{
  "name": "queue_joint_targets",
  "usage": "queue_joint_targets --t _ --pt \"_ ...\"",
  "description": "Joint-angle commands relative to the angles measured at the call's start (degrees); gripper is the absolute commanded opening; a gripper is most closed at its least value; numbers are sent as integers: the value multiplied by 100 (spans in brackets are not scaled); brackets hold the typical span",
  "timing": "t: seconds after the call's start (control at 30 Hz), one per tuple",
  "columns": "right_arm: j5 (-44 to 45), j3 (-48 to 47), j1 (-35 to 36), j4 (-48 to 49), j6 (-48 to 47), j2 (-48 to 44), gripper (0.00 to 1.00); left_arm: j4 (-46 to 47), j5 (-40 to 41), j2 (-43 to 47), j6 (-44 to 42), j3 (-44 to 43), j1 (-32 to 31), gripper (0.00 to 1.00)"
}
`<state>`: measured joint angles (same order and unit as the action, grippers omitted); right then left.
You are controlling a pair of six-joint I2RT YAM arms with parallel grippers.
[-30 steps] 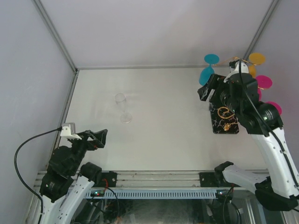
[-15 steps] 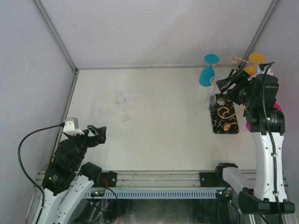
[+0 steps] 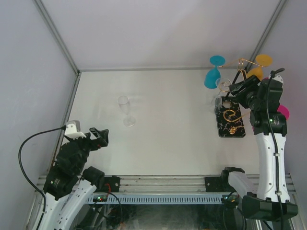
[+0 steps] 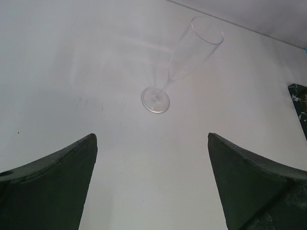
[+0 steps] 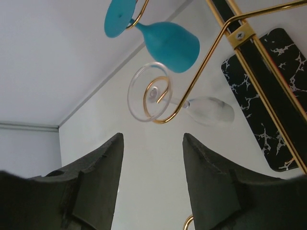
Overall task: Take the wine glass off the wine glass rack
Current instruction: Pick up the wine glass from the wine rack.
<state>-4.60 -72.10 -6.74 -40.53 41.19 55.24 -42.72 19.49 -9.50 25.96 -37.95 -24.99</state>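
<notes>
The wine glass rack (image 3: 229, 125) stands at the right, gold wire on a black marbled base. A clear wine glass (image 3: 218, 102) hangs upside down from one curled loop. In the right wrist view the clear glass (image 5: 207, 110) hangs with its foot in the gold loop (image 5: 165, 103), just beyond my fingertips. My right gripper (image 3: 232, 88) is open and empty, close beside that glass; in the right wrist view (image 5: 152, 143) nothing lies between the jaws. My left gripper (image 3: 99, 136) is open and empty, low at the near left, also in the left wrist view (image 4: 152, 143).
A teal glass (image 3: 211, 76), a yellow glass (image 3: 263, 60) and a magenta glass (image 3: 283, 111) also hang on the rack. A clear flute (image 3: 125, 111) stands on the table left of centre, ahead of my left gripper (image 4: 158, 98). Grey walls enclose the table.
My right arm has swung slightly down and to the right, bringing its gripper from in front of the rack to beside the hanging clear glass. My left gripper has drawn back a little.
</notes>
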Motion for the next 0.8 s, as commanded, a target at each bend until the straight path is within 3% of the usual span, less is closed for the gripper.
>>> queue_joint_targets --t 0.0,0.33,0.67,0.77 --pt "-188 24 -250 552 100 74 52 163 73 -135 0 -10 30 100" --pt "-900 126 -600 1175 369 686 47 183 -102 -375 -42 -28 34 100" --pt "-935 267 -540 1035 209 935 47 229 -138 -317 -71 17 33 100" --pt "-951 485 -563 1197 215 858 42 219 -160 -384 -75 7 32 100"
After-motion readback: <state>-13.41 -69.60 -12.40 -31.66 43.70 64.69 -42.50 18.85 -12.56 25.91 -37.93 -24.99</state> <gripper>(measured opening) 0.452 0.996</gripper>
